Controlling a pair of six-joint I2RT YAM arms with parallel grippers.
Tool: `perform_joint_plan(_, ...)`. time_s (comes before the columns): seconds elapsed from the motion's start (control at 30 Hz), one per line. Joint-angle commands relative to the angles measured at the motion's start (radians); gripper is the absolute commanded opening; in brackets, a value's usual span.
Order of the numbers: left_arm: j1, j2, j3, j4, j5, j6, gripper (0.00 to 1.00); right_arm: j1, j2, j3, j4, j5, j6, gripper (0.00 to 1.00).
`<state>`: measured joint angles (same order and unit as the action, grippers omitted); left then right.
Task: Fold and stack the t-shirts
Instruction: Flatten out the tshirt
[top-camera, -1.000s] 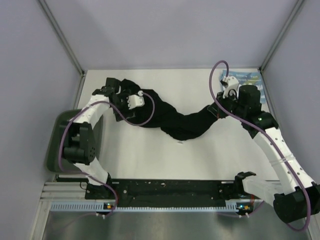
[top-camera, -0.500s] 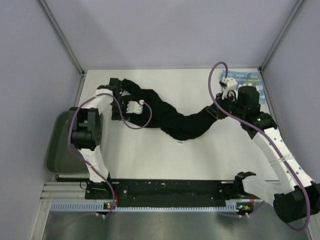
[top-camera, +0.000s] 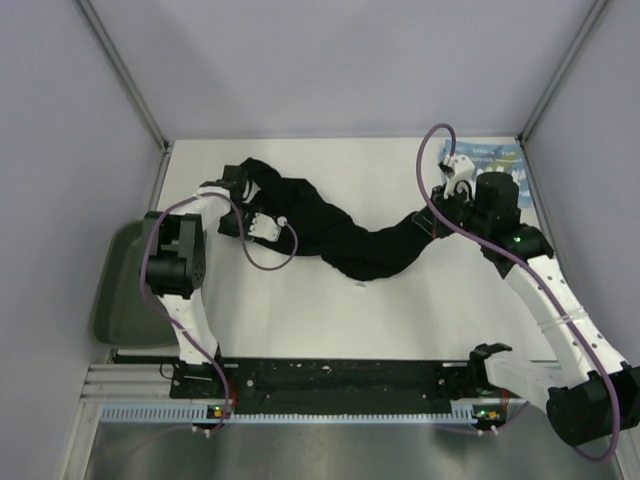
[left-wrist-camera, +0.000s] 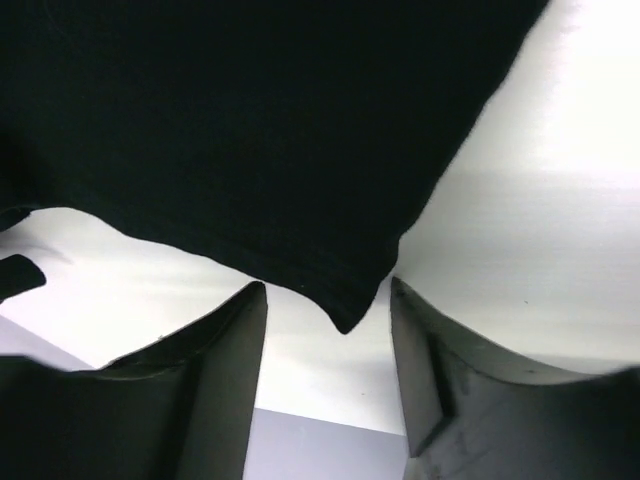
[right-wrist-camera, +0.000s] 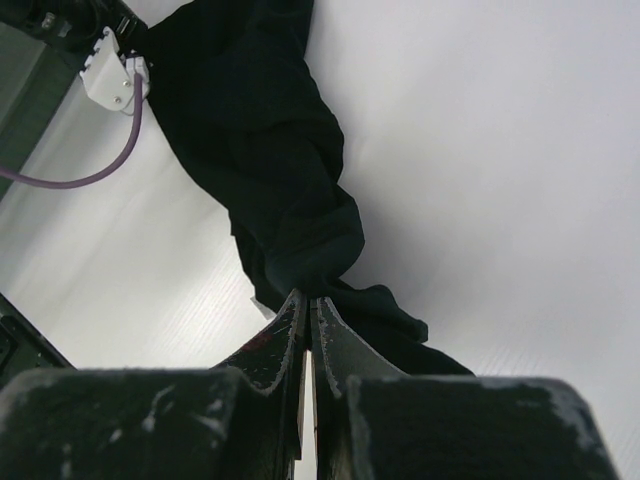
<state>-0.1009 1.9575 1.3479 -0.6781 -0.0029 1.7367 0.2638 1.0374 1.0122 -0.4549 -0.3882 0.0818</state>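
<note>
The black t-shirt (top-camera: 345, 235) lies bunched in a long rope across the middle of the white table (top-camera: 400, 310). My left gripper (top-camera: 238, 177) is at its far left end. In the left wrist view the gripper (left-wrist-camera: 328, 290) is open, with a corner of the black shirt (left-wrist-camera: 250, 130) hanging between the fingertips, not pinched. My right gripper (top-camera: 428, 224) is shut on the shirt's right end. The right wrist view shows the gripper (right-wrist-camera: 308, 298) closed on black cloth (right-wrist-camera: 280, 150). The light blue t-shirt (top-camera: 492, 155) lies at the far right corner, partly hidden behind the right arm.
A dark green tray (top-camera: 115, 290) sits off the table's left edge beside the left arm's elbow. Grey walls close in the back and both sides. A purple cable loops over each arm. The left wrist camera (right-wrist-camera: 110, 75) shows in the right wrist view.
The left arm's wrist has turned and dropped. The shirt's left end has shifted slightly. The right arm has held still.
</note>
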Motion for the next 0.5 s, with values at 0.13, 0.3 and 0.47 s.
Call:
perform_joint_plan(0.13,-0.019,-0.002,-0.052,0.15,-0.023,-0.046,0.0,-0.02,0.007,0.011,0.05,0.015,0.015,0.0)
perform_joint_plan(0.3,-0.014,-0.069,-0.038,0.255,-0.017,-0.254,0.0,-0.061,0.004,0.029,0.051,0.022,0.047,0.0)
perform_joint_plan(0.47,-0.01,-0.17,-0.03,0.246,0.049,-0.385,0.0,-0.112,-0.005,0.058,0.045,0.028,0.084,0.0)
